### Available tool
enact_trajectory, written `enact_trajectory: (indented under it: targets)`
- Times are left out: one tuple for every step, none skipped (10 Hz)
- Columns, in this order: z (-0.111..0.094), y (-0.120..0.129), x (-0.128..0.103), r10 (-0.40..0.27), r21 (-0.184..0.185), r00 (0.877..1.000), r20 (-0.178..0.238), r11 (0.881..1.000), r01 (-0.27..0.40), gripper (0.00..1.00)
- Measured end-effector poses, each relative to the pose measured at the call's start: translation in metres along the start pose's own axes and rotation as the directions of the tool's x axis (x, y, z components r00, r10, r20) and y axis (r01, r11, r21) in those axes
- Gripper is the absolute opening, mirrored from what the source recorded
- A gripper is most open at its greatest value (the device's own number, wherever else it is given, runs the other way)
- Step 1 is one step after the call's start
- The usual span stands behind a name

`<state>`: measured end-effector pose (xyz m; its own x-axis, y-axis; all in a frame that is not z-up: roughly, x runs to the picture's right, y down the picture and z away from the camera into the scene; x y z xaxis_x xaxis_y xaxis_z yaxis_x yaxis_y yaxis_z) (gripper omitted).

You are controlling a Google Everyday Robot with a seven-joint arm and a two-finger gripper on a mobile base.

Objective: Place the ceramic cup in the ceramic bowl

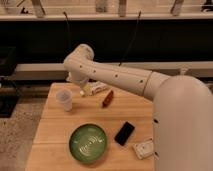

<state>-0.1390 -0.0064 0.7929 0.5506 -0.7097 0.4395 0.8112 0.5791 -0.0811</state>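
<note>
Gripper (81,87) hangs spread wide, empty, just right of the ceramic cup (64,99), upright on the table (50,125); the ceramic bowl (74,145) sits nearer us. We judge the cup light, rigid, chippable: pinch its wall below the rim.

Wooden table (55,125), ceramic cup (64,99), ceramic bowl (88,143), black phone (124,133), reddish object (107,98), white bottle (96,88), pale packet (143,148)
</note>
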Motion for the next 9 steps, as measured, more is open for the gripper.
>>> enact_trajectory:
  targets:
    - [0.006, 0.000, -0.002, -0.014, -0.003, 1.000, 0.009, 1.000, 0.014, 0.80]
    - [0.013, -0.003, -0.009, -0.031, -0.005, 0.999, 0.025, 1.000, 0.031, 0.80]
    - [0.018, -0.005, -0.013, -0.047, -0.006, 0.998, 0.035, 0.999, 0.047, 0.80]
    - [0.020, -0.004, -0.013, -0.057, -0.008, 0.998, 0.039, 0.998, 0.058, 0.80]
    - [0.024, -0.003, -0.013, -0.070, -0.013, 0.997, 0.045, 0.997, 0.071, 0.80]
    - [0.035, -0.002, -0.019, -0.091, -0.022, 0.994, 0.064, 0.996, 0.092, 0.80]
    - [0.045, -0.003, -0.024, -0.109, -0.027, 0.991, 0.078, 0.993, 0.111, 0.80]
    - [0.049, -0.003, -0.026, -0.118, -0.032, 0.989, 0.086, 0.992, 0.121, 0.80]
    - [0.052, -0.002, -0.027, -0.130, -0.039, 0.987, 0.095, 0.990, 0.134, 0.80]
